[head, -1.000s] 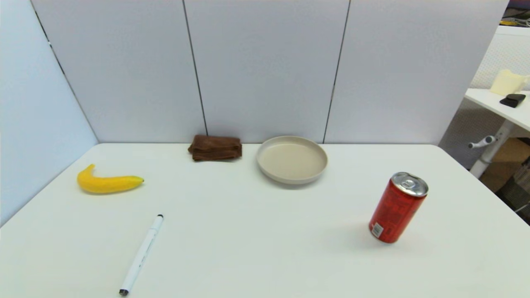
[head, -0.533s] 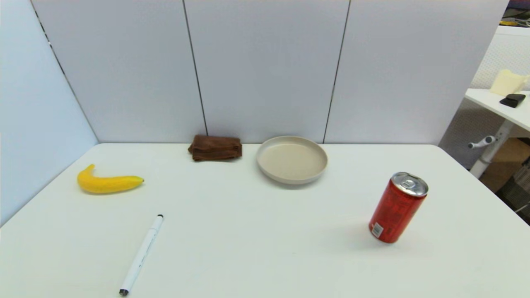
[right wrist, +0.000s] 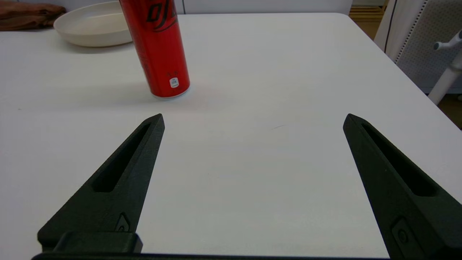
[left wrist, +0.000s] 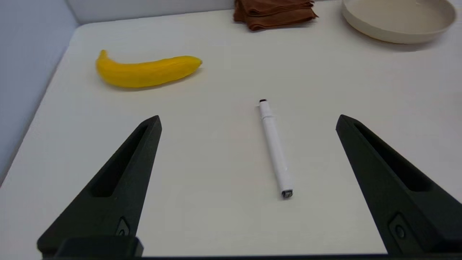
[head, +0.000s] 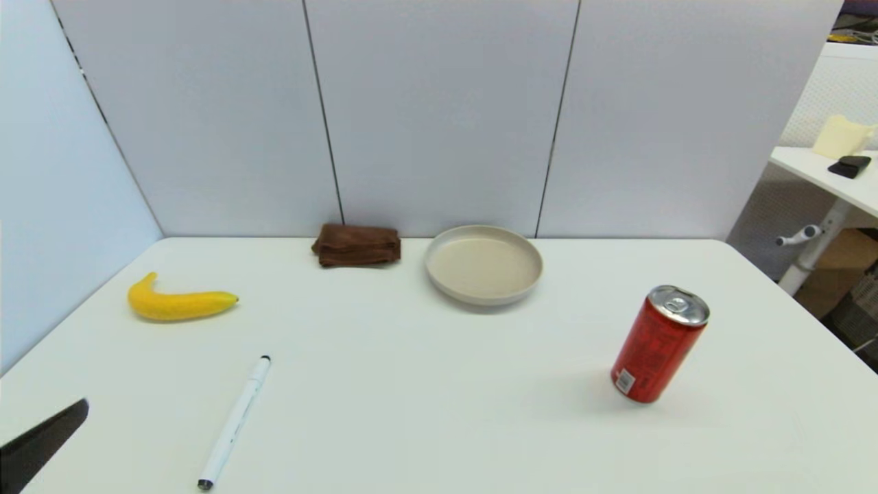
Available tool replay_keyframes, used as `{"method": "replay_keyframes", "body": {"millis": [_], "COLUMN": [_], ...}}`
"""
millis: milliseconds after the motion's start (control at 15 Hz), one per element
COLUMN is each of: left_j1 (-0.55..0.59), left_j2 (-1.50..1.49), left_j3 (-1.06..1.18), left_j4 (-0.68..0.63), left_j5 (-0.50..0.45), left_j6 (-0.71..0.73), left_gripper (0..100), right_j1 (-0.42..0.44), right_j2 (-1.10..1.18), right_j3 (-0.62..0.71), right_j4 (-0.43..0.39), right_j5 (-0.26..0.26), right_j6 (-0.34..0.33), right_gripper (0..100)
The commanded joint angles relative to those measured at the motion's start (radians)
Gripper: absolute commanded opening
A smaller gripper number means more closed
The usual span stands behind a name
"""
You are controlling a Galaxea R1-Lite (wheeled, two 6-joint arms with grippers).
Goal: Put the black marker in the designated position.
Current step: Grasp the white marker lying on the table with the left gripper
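The black marker [head: 235, 420] [left wrist: 275, 147], a slim white pen with dark tips, lies flat on the white table at the front left. My left gripper [left wrist: 249, 121] hovers open short of it, its two black fingers spread wide on either side of the marker's line, touching nothing. In the head view only one black fingertip [head: 48, 439] of that gripper shows at the lower left corner. My right gripper [right wrist: 253, 119] is open and empty over bare table at the front right, out of the head view.
A yellow banana [head: 177, 302] [left wrist: 144, 71] lies left of centre beyond the marker. A folded brown cloth [head: 357, 245] and a beige plate [head: 483, 265] sit at the back by the wall panels. A red can [head: 658, 344] [right wrist: 157, 43] stands upright at the right.
A black fingertip of my left gripper has come into the head view at the lower left corner. The marker and the other things have not moved.
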Motion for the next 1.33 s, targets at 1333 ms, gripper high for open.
{"method": "replay_keyframes", "body": {"millis": [1333], "left_j1": [-0.224], "left_j2": [0.945], "left_j3": [-0.271], "left_j4": [0.126], "left_j5": [0.171], "left_j6": [-0.18], "left_gripper": [100], "right_j1": [0.0], "right_j2": [0.001], "right_j3": [0.0], "right_j4": [0.0], "right_j5": [0.0], "right_j6": [0.0], "right_gripper": [100]}}
